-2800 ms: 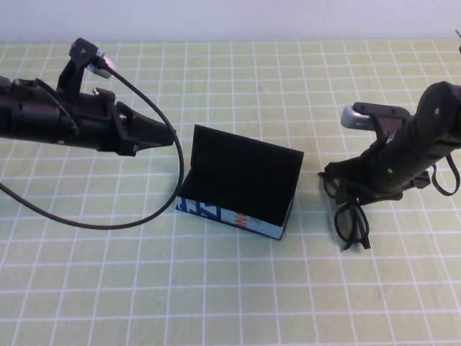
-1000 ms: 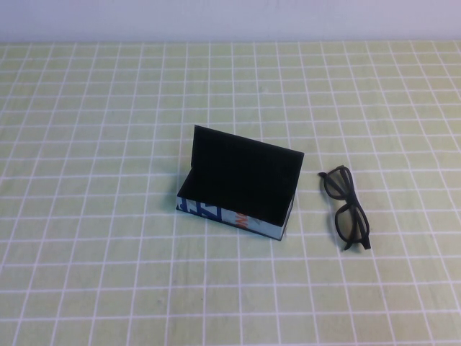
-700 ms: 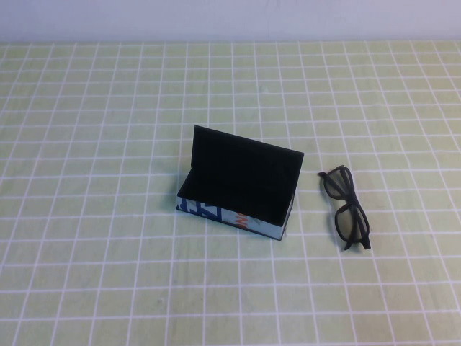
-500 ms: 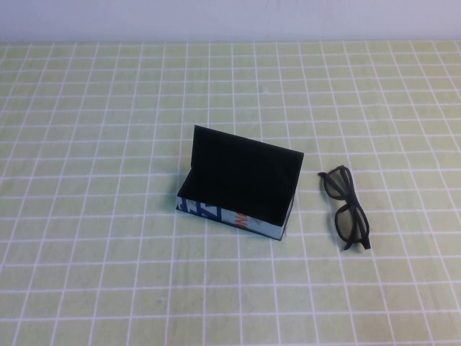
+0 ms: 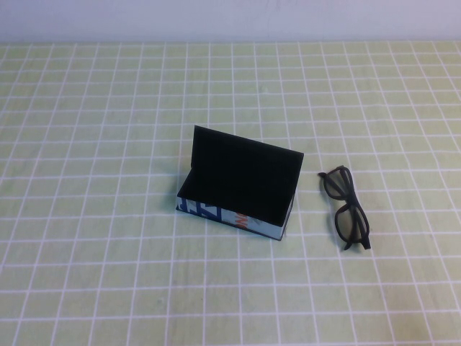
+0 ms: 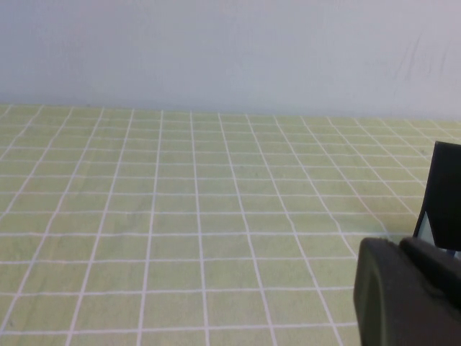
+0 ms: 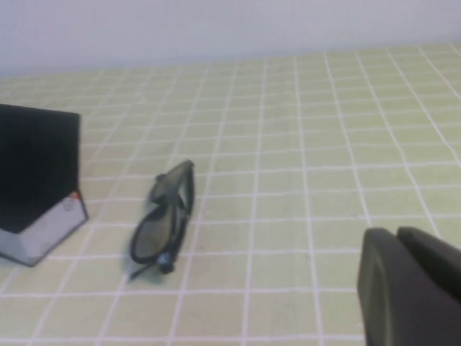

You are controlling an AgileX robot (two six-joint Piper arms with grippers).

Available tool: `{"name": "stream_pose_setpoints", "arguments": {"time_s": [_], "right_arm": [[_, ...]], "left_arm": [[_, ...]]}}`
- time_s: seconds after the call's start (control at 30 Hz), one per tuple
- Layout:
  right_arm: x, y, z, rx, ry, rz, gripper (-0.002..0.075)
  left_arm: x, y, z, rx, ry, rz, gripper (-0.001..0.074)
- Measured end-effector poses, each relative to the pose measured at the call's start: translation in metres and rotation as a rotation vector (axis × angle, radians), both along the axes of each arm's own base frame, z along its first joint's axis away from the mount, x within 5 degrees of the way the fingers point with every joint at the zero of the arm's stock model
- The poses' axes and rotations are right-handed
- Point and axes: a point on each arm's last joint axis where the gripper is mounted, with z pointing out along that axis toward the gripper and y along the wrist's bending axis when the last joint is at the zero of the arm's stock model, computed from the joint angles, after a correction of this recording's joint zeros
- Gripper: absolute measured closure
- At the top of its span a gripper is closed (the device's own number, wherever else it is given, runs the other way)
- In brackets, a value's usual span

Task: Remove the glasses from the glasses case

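Note:
The glasses case [image 5: 241, 189] stands open in the middle of the table, its black lid upright and its black-lined tray holding nothing I can see. The black glasses [image 5: 346, 209] lie folded on the cloth just right of the case, apart from it. Neither arm shows in the high view. My left gripper [image 6: 400, 246] is shut and empty, low over the cloth, with the case's edge [image 6: 446, 191] just beyond it. My right gripper [image 7: 397, 233] is shut and empty, drawn back from the glasses [image 7: 164, 214] and the case [image 7: 36, 176].
A yellow-green cloth with a white grid [image 5: 108, 252] covers the table. A pale wall [image 5: 230, 18] runs along the far edge.
Since 2.8 s ago both arms have drawn back out of the high view, and the glasses lie alone beside the case. Nothing on the table has moved in the last second.

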Motion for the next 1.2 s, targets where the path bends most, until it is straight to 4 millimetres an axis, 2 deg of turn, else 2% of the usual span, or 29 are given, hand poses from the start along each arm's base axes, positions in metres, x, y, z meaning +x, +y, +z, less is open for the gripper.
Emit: {"name": "stream_pose_setpoints", "arguments": {"time_s": [0.23, 1.03, 1.2], "right_arm": [[-0.0014, -0.0024, -0.01, -0.015, 0.111, -0.053, 0.0743], [-0.0015, -0.0026, -0.0103, -0.015, 0.115, -0.057, 0.0743], [-0.0015, -0.0026, -0.0103, -0.015, 0.115, -0.057, 0.0743]], "left_arm": [[0.0, -0.0002, 0.0, 0.0, 0.0, -0.002, 0.0739], [-0.0001, -0.0003, -0.0001, 0.0, 0.001, -0.004, 0.0739], [-0.0001, 0.0003, -0.002, 0.134, 0.003, -0.004, 0.0739]]}}
